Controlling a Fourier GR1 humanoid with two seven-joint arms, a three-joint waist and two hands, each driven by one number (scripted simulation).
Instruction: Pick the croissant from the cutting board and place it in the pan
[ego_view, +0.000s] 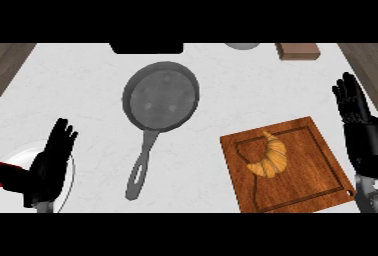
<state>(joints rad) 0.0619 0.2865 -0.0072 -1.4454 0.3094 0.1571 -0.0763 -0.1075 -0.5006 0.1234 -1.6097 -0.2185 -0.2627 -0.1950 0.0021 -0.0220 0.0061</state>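
While you look down at the white counter (81, 85), you see at the far left the robot's left hand (50, 159), black, with its fingers straight and spread, pointing up. It holds nothing. Under this hand lies a white round plate (16, 156), partly covered by the hand and the forearm, and partly cut by the left edge of the view.

To the right of this hand you find the pan (161, 96), dark grey, lying flat on the counter. Its round bowl is toward the top of the view and its long handle runs down toward the lower edge, a little to the left. Nothing lies inside the pan.

Further to the right is the wooden cutting board (310, 172), slightly turned, near the lower right part of the counter. The croissant (270, 156) rests on the board, in its upper left part, with one tip pointing up. It is well apart from the pan and no hand touches it.

At the far right edge you see the right hand (353, 107), with straight, relaxed fingers pointing up, just beside the board and holding nothing.

Along the top edge of the view there are a black object (146, 48), a grey round object (242, 45) and a brown block (298, 51), each only partly visible.
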